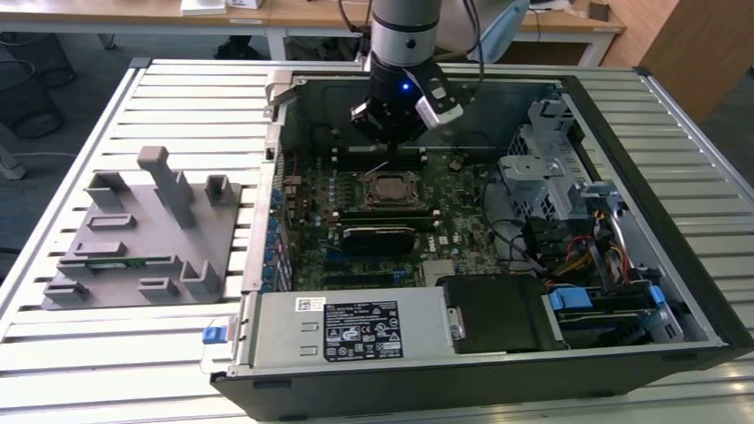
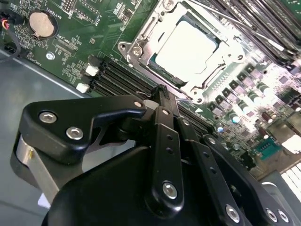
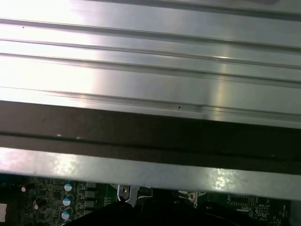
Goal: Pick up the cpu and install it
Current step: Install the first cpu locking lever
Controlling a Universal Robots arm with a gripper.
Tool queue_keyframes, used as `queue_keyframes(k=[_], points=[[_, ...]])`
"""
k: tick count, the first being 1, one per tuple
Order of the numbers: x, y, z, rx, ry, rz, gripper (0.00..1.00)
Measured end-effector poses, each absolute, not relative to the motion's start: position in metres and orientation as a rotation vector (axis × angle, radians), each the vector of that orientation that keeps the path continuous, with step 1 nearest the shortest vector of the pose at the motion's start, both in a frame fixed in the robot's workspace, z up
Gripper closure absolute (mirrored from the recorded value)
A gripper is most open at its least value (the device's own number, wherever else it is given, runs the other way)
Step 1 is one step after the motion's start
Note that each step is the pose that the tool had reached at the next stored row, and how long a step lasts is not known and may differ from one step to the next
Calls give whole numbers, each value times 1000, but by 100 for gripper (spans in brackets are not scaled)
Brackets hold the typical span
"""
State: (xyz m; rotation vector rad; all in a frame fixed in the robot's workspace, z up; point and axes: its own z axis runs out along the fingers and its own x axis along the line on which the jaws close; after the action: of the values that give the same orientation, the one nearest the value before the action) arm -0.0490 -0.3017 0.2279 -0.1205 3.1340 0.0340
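A slatted pale metal table (image 1: 83,132) carries one open black computer case (image 1: 659,291) and, at the exterior view's left, one grey moulded tray (image 1: 130,238). Inside the case lies one green motherboard (image 1: 460,221). The black gripper (image 1: 380,124) hangs over its far part; its fingers are together. The second wrist view shows the silvery square cpu (image 2: 188,47) seated in its metal-framed socket (image 2: 136,49), plus one round coin battery (image 2: 40,23).
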Motion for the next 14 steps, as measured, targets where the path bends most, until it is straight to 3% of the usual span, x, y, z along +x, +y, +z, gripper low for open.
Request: queue_keyframes(k=[14], points=[[-38, -301, 217, -121, 3139, 34, 89]])
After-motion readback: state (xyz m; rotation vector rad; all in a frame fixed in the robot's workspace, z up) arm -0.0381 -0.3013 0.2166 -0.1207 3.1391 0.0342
